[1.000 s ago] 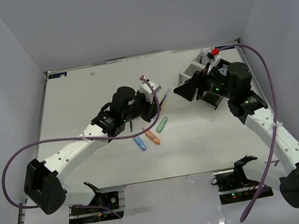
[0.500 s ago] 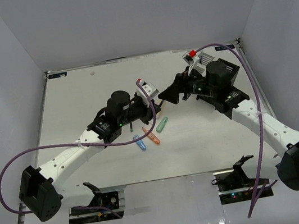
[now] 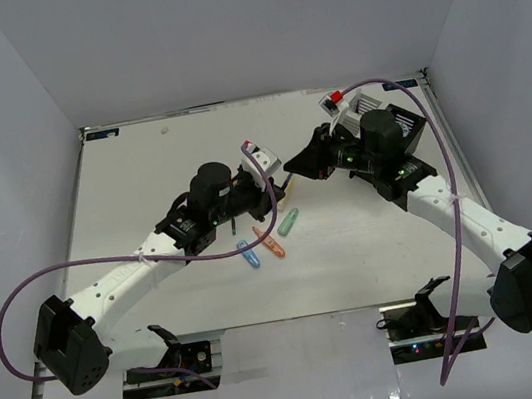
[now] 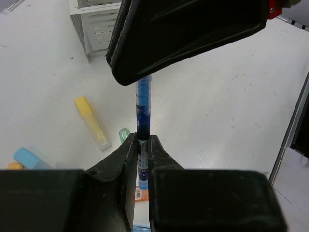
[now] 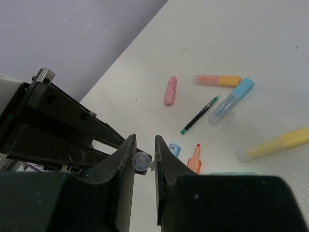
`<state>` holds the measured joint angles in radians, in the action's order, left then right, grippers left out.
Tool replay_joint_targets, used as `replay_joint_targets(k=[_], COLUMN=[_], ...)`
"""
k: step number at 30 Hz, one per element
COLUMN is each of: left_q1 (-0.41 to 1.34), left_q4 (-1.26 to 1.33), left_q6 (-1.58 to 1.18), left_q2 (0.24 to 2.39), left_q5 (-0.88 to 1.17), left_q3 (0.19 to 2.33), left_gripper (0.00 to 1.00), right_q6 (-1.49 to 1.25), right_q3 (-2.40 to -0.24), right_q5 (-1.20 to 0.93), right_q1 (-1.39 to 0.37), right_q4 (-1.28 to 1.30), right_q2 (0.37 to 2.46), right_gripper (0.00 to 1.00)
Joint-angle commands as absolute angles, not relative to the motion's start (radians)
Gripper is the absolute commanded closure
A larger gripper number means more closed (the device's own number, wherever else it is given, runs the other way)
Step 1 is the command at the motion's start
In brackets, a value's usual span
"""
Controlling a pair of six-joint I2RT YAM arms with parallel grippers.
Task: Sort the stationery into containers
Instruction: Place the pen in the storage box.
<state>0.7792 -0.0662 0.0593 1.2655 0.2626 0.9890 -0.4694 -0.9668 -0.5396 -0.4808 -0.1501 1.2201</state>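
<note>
A thin blue pen (image 4: 143,108) is held above the table, and my left gripper (image 4: 140,145) is shut on its lower part. Its far end (image 5: 139,161) sits between the fingers of my right gripper (image 5: 145,152), which is shut on it. In the top view the two grippers meet tip to tip, left (image 3: 270,191) and right (image 3: 294,170). Blue (image 3: 249,255), orange (image 3: 272,247) and green (image 3: 289,221) markers lie below them. A white slatted container (image 4: 96,24) stands beyond the pen.
On the table under the right wrist lie a pink marker (image 5: 170,90), an orange one (image 5: 216,80), a blue one (image 5: 231,100), a yellow one (image 5: 275,144) and a dark pen (image 5: 200,115). Purple cables loop over both arms. White walls close in the table.
My right arm swung left to the left gripper, and its jaws went from wide open to closed on the pen's free end. The left gripper kept its hold and shifted slightly.
</note>
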Motion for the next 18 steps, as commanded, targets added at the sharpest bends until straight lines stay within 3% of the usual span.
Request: replay_joint_targets(k=[1, 2, 5, 6, 10, 14, 18], left_q1=[0.779, 0.781, 0.779, 0.779, 0.779, 0.779, 0.776], left_q4=[-0.037, -0.037, -0.057, -0.064, -0.121, -0.196, -0.32], left_q6=[0.055, 0.049, 0.032, 0.022, 0.005, -0.06, -0.116], left_q2=[1.224, 1.227, 1.238, 1.242, 1.258, 1.273, 1.322], left_q5=[0.249, 0.241, 0.189, 0.164, 0.092, -0.098, -0.348], left_q3=[0.979, 0.979, 0.988, 0.994, 1.017, 1.048, 1.089], left_gripper=[1.0, 1.0, 0.79, 0.62, 0.3, 0.11, 0.02], right_q6=[-0.454, -0.451, -0.434, -0.425, -0.373, -0.275, -0.204], right_q3=[-0.976, -0.976, -0.98, -0.989, -1.035, -1.153, -1.285], right_q5=[-0.519, -0.514, -0.473, -0.441, -0.33, -0.103, 0.114], right_q1=[-0.488, -0.488, -0.488, -0.488, -0.471, -0.428, -0.356], right_q4=[-0.183, -0.178, -0.157, -0.135, -0.074, 0.064, 0.123], right_q2=[1.227, 1.229, 1.23, 1.23, 1.232, 1.261, 1.328], right_gripper=[0.82, 0.85, 0.92, 0.92, 0.92, 0.92, 0.92])
